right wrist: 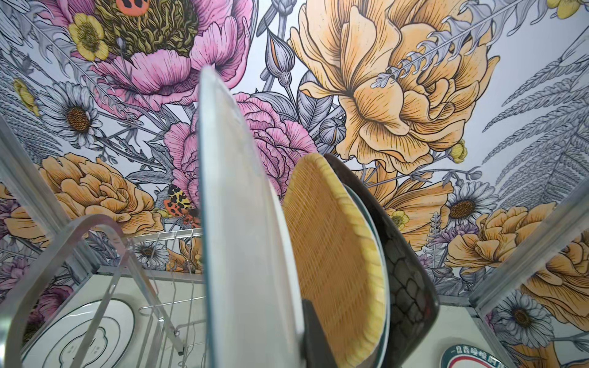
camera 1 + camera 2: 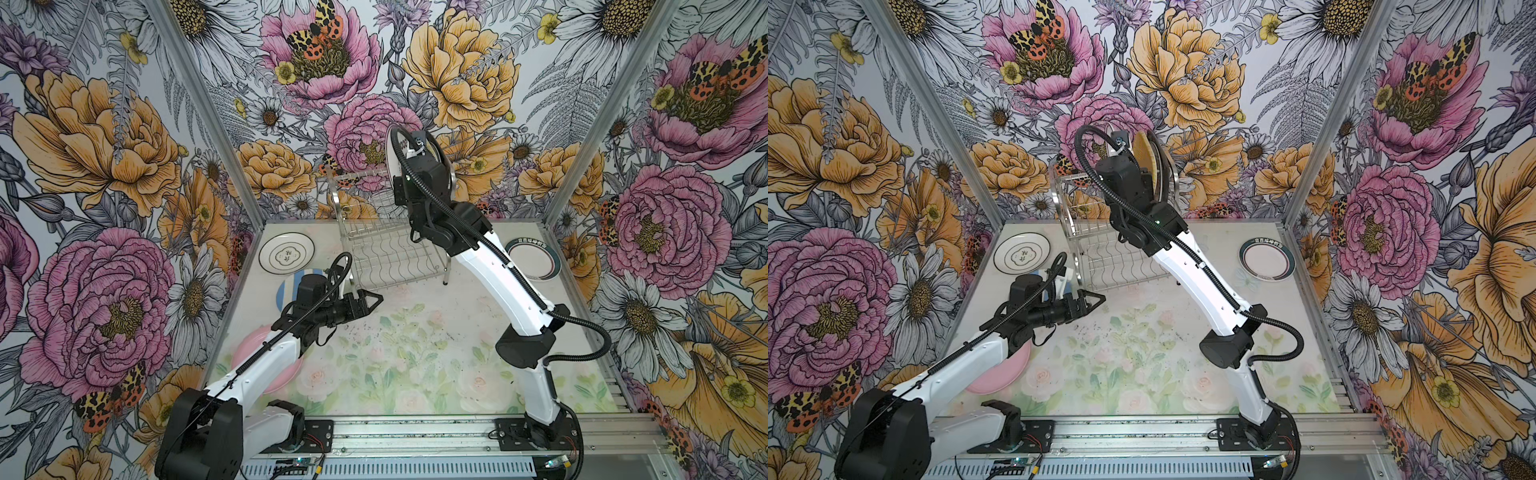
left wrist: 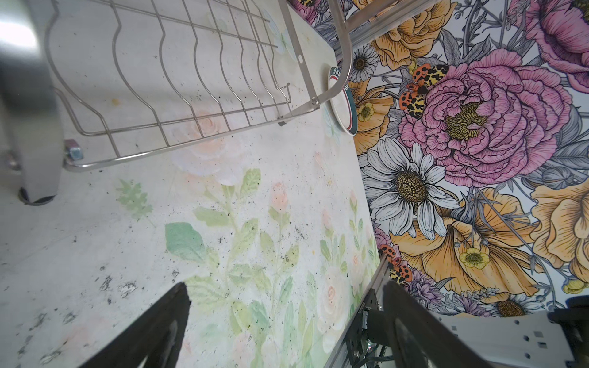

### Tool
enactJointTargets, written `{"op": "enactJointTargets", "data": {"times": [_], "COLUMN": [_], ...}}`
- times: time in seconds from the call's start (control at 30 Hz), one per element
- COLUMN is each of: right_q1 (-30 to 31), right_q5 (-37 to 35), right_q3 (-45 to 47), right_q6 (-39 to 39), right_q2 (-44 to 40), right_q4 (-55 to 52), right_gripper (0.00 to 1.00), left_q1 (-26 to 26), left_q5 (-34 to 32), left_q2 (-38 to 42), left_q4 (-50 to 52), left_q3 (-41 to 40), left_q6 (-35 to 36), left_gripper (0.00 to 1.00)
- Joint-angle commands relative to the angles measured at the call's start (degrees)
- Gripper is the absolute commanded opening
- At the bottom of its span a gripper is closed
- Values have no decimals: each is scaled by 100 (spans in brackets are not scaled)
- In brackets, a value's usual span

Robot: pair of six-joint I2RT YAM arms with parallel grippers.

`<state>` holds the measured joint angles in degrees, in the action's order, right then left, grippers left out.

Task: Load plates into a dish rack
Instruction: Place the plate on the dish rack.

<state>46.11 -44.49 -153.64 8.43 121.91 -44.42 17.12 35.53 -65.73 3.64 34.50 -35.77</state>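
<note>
Pink plate [image 2: 253, 347] lies nearest, partly under the left arm. Beyond it the left gripper [image 2: 374, 299] hovers spread and empty beside a striped plate [image 2: 284, 291]. Farther back, the dish rack [image 2: 386, 253] stands between a ringed plate [image 2: 286, 252] and a teal-rimmed plate [image 2: 534, 259]. Over its upper tier the right gripper [image 1: 294, 318] pinches a white plate [image 1: 242, 223] on edge beside the yellow plate [image 1: 334, 255] and the black plate [image 1: 411, 286]. Whether the white plate sits in a slot is hidden.

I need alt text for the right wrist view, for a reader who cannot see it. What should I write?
A white plate stands on edge in the foreground, beside a yellow woven-look plate and a dark plate upright in the dish rack. Bright floral wallpaper fills the background.
</note>
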Motion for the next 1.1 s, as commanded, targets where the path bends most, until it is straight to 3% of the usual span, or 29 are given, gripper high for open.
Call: {"op": "enactJointTargets", "data": {"times": [0.0,0.4,1.07], "right_q1": [-34,-470,-499], "right_q5": [-273,-161,10], "right_q3": [-320,-357,-319], "right_q6": [-42,-183,-202], "right_q2": [176,653,817], "right_q4": [250,456,533], "right_gripper": [0,0,0], "left_q1": [45,45,43], "left_q5": [-42,-45,-28], "left_q2": [-51,-47,-64], "left_q4": [-95,-96,-128], "left_q3": [126,70,5], "left_q6": [132,130,130], "left_gripper": [95,96,96]}}
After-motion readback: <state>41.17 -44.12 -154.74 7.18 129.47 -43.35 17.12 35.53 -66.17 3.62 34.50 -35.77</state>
